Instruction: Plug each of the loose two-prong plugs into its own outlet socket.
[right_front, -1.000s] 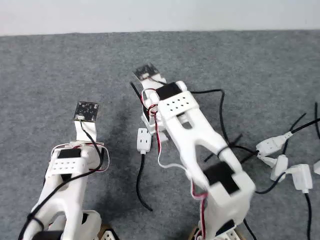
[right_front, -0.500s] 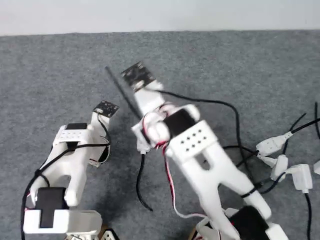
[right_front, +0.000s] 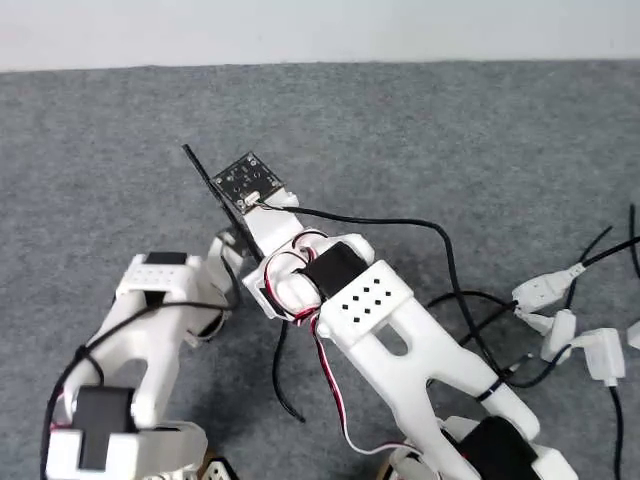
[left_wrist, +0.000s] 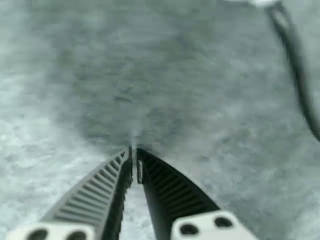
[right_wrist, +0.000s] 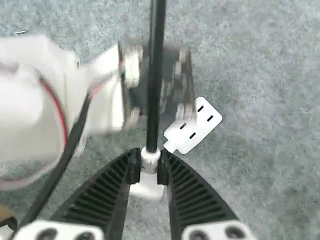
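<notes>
**One plug pinched, one outlet beside it**

The right gripper (right_wrist: 148, 160) pinches one white plug (right_wrist: 146, 186) between its two black fingers. The plug sits right at the tips. One black cord (right_wrist: 156, 65) runs straight out of the plug and away from the fingers. From above, this cord (right_front: 205, 178) shows as a thin black line that sticks out past the end of the right arm (right_front: 400, 340).

Just beside the fingertips lies one white outlet (right_wrist: 192, 127), flat on the gray mat (right_wrist: 260, 60). It has four little slots on its face. The plug is not in any of them. The left arm (right_wrist: 30, 95) is close by on the other side of the cord.

The left gripper (left_wrist: 134, 160) has its two fingers pressed together, and nothing is between them. It points down at the gray mat. One more dark cord (left_wrist: 295, 65) lies farther off.

From above, the two arms are close together, with the right arm leaning across toward the left arm (right_front: 150, 320). Well apart from both, at the far right side of the mat, three white cord ends (right_front: 540, 292) lie in a bunch with their black cords. No gripper is touching them.
</notes>
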